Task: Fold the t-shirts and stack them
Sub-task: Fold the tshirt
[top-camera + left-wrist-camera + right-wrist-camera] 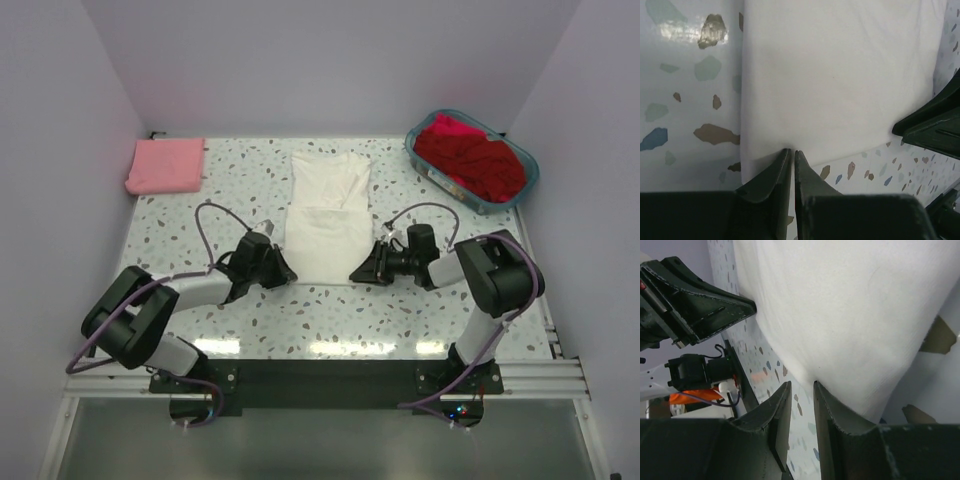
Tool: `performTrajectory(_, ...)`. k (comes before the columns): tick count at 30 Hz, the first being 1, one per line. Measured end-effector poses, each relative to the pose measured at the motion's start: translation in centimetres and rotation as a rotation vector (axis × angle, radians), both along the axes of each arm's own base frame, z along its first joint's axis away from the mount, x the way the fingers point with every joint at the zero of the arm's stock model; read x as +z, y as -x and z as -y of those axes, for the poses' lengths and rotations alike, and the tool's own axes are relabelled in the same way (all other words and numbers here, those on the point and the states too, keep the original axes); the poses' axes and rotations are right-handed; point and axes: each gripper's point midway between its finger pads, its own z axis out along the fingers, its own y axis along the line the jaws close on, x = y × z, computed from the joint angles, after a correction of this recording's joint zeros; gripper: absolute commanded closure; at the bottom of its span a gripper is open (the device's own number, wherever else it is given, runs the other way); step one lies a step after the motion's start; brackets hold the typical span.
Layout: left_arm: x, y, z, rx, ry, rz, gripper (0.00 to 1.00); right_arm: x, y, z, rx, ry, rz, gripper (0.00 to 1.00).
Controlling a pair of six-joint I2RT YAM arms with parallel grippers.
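At mid-desk (240,180) lies the white t-shirt (328,215), plain side up, no print showing. Its near part is a neat doubled panel; the far part w/ the neck end is spread flat beyond it. The pink t-shirt (165,166) sits folded at the far-left corner, and the red t-shirts (475,160) are heaped in the teal basket (531,165) at far right.

Both arms are low at the white shirt's near edge, one per corner. The left fingers (283,270) are pressed almost together right on the hem by the near-left corner. It reads as a mere rest on the cloth, tho the slit is too thin to show fabric inside. The right fingers (360,272) stand narrowly apart at the near-right corner. Desk shows thru the gap and the cloth edge lies against one finger only, so nothing is gripped there yet.

Step in hand, as I judge it: moving on from the near edge to the sides farther up for the next fold of the white shirt (the pink one looks done, the reds untouched).

Next move takes the right gripper up along the shirt's side, away from the near edge. Then both arms go together toward the neck end without the edge, level and in step, so the panel doesn't skew or drag.
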Motion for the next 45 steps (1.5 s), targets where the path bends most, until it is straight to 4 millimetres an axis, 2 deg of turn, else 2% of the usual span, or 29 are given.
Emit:
performTrajectory(4, 0.6, 1.4, -0.9, 0.013, 0.008, -0.001, 0.84, 0.8, 0.4, 0.3, -0.008, 0.006, -0.007, 0.68)
performTrajectory(7, 1.7, 1.1, -1.5, 0.035, 0.019, 0.021, 0.82, 2.8, -0.6, 0.4, -0.012, 0.018, 0.031, 0.67)
performTrajectory(10, 3.1, -1.0, -1.9, 0.064, 0.033, 0.056, 0.81, 6.4, -4.3, -0.5, -0.017, 0.015, 0.132, 0.66)
performTrajectory(13, 5.0, -4.5, -1.1, 0.070, 0.044, 0.103, 0.81, 10.0, -8.6, -1.5, -0.023, -0.007, 0.248, 0.65)
performTrajectory(15, 6.3, -7.8, -0.2, 0.068, 0.060, 0.141, 0.81, 11.2, -11.1, -2.0, -0.035, -0.015, 0.294, 0.65)
performTrajectory(17, 7.0, -10.7, 0.6, 0.067, 0.075, 0.170, 0.81, 10.8, -13.0, -2.2, -0.047, -0.013, 0.296, 0.65)
performTrajectory(19, 6.9, -13.4, 1.0, 0.072, 0.084, 0.184, 0.82, 9.3, -14.9, -2.3, -0.058, -0.003, 0.270, 0.65)
performTrajectory(22, 5.2, -16.9, 1.2, 0.083, 0.084, 0.177, 0.82, 6.1, -16.9, -1.7, -0.082, 0.017, 0.214, 0.65)
performTrajectory(24, 3.4, -18.3, 0.9, 0.092, 0.075, 0.153, 0.82, 3.4, -17.8, -0.6, -0.111, 0.032, 0.159, 0.64)
performTrajectory(26, 1.2, -18.6, 0.3, 0.105, 0.064, 0.118, 0.83, 0.9, -18.1, 0.8, -0.142, 0.036, 0.089, 0.64)
performTrajectory(27, 0.6, -18.7, 0.2, 0.108, 0.078, 0.105, 0.83, 0.7, -18.2, 1.3, -0.142, 0.008, 0.074, 0.64)
performTrajectory(30, 0.7, -19.4, 0.1, 0.104, 0.107, 0.121, 0.83, 1.0, -19.2, 2.2, -0.159, -0.009, 0.090, 0.64)
performTrajectory(34, 0.7, -19.4, 0.1, 0.098, 0.136, 0.129, 0.82, 1.1, -19.5, 2.7, -0.170, -0.007, 0.092, 0.62)
performTrajectory(37, 1.0, -19.1, -0.2, 0.101, 0.136, 0.126, 0.76, 1.5, -19.4, 2.9, -0.174, 0.013, 0.098, 0.56)
performTrajectory(39, 1.5, -18.5, -0.8, 0.110, 0.110, 0.116, 0.68, 2.3, -19.4, 3.3, -0.186, 0.044, 0.107, 0.51)
performTrajectory(41, 2.5, -17.9, -1.6, 0.124, 0.080, 0.111, 0.61, 3.5, -19.1, 3.7, -0.197, 0.080, 0.128, 0.39)
performTrajectory(43, 4.2, -17.8, -2.4, 0.134, 0.054, 0.132, 0.55, 5.4, -18.6, 4.1, -0.204, 0.125, 0.172, 0.31)
performTrajectory(45, 6.7, -17.5, -3.2, 0.143, 0.025, 0.174, 0.44, 7.8, -17.8, 4.4, -0.210, 0.179, 0.229, 0.22)
